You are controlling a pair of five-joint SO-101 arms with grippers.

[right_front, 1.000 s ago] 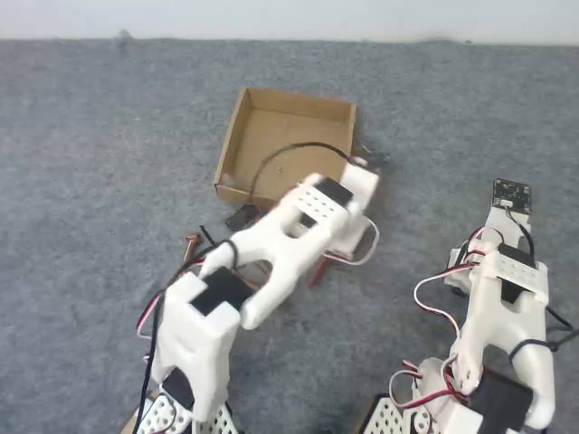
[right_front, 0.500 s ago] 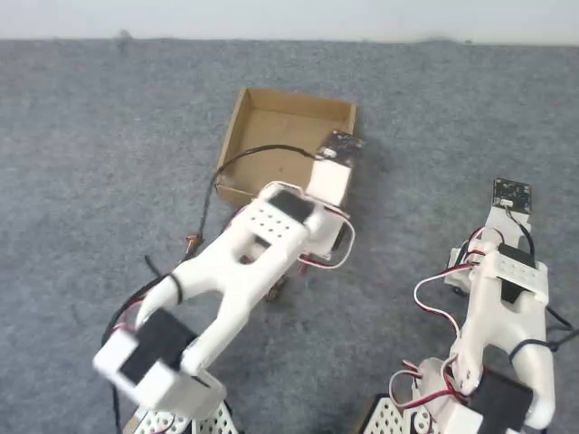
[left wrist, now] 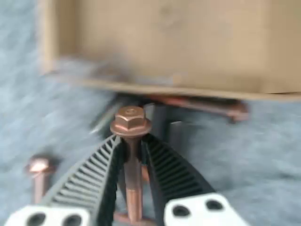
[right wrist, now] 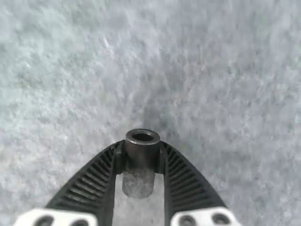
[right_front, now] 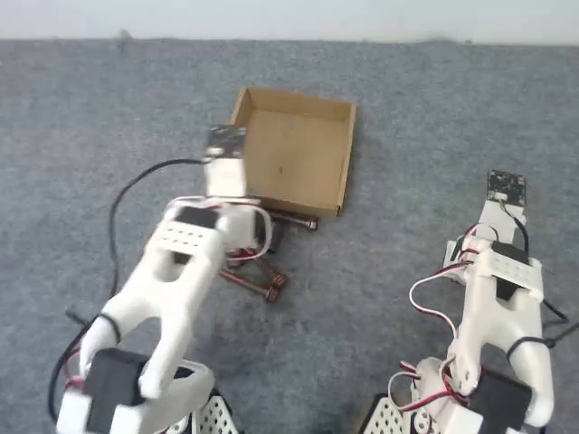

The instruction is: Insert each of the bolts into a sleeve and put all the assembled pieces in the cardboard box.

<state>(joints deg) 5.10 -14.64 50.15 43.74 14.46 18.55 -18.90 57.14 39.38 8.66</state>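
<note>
Left pincer [left wrist: 130,138]: clenched on a copper bolt [left wrist: 133,181], head at the fingertips, just off the near-left corner of the cardboard box [right_front: 346,167].
Right pincer [right wrist: 141,148]: grasping a dark sleeve [right wrist: 141,157], open bore facing out, over the worktop [right_front: 425,108] toward its right edge, well apart from the box.
Loose bolts [right_front: 257,286]: on the worktop near the box's near wall.

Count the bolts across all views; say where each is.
5: held bolt in the jaws of the left gripper; box-side bolt along the cardboard box front; long bolt and short bolt on the carpet; another bolt beside the jaws. The left arm may hide more.
</note>
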